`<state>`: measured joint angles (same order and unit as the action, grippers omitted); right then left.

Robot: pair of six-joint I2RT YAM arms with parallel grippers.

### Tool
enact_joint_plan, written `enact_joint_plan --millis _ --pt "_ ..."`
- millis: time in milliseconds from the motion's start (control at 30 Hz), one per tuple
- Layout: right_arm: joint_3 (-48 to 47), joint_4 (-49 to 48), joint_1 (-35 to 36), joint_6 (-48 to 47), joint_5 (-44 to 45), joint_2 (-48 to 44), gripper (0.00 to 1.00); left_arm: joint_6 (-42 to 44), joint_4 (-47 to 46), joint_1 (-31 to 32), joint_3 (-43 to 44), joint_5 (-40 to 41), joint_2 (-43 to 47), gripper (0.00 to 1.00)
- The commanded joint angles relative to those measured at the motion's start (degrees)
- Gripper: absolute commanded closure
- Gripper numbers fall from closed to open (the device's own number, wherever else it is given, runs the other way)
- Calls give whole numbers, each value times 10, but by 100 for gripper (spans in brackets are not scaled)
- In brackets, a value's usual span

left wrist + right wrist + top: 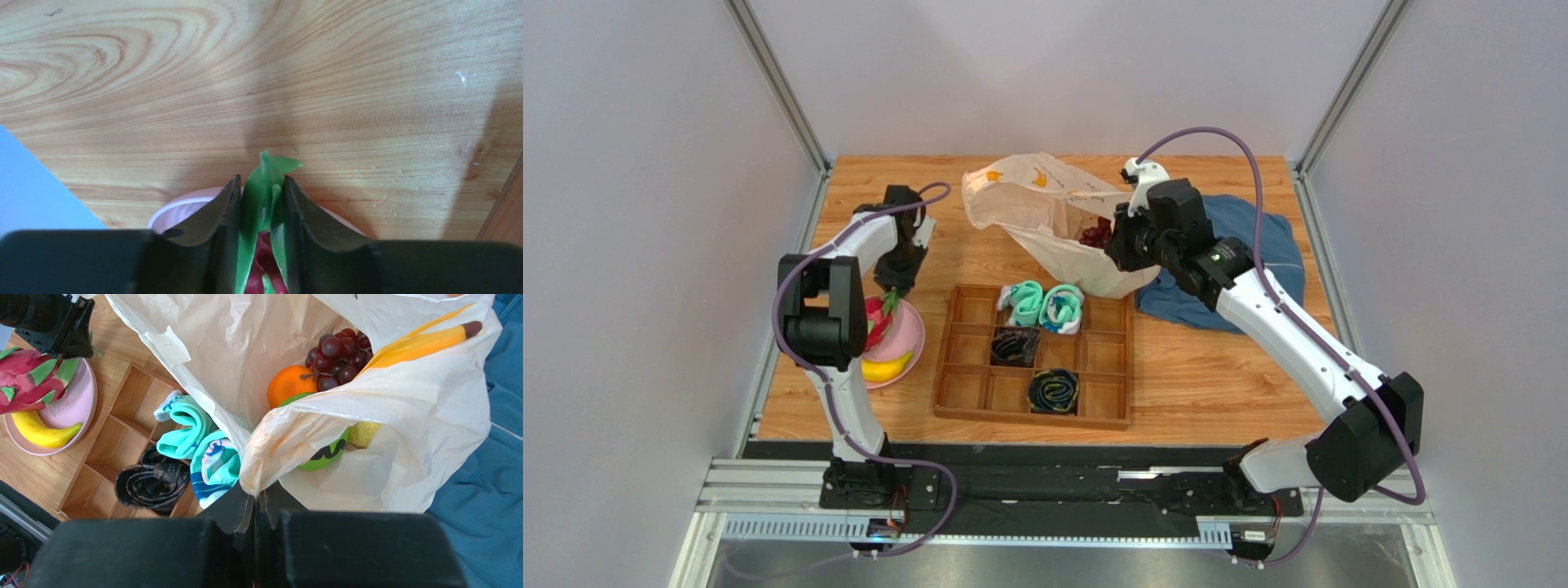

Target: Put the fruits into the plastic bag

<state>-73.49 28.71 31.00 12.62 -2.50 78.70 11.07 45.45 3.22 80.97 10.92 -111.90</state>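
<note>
Makes six fruits in all: one orange (288,384), one bunch of grapes (337,352), one green melon (322,456), one lemon (363,433), one dragon fruit (30,376), one banana (40,432). One plastic bag (245,349). One pink plate (78,403), left. One wooden tray (1032,420). Four rolled socks: teal sock (184,425), teal-and-pink sock (215,468), dark sock (153,484), patterned dark sock (1053,392). One blue garment (485,496), right.
</note>
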Motion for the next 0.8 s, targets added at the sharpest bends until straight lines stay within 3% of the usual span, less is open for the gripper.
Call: enact_joint_plan --millis 0,367,767 --pt "-21 -7 3 -3 7 -11 95 1 16 -3 22 21 18 76" --pt "-18 -10 2 -1 8 -17 95 -3 25 -3 31 45 64 100" --pt "-17 -13 3 2 4 -18 95 -16 54 -3 62 67 133 100"
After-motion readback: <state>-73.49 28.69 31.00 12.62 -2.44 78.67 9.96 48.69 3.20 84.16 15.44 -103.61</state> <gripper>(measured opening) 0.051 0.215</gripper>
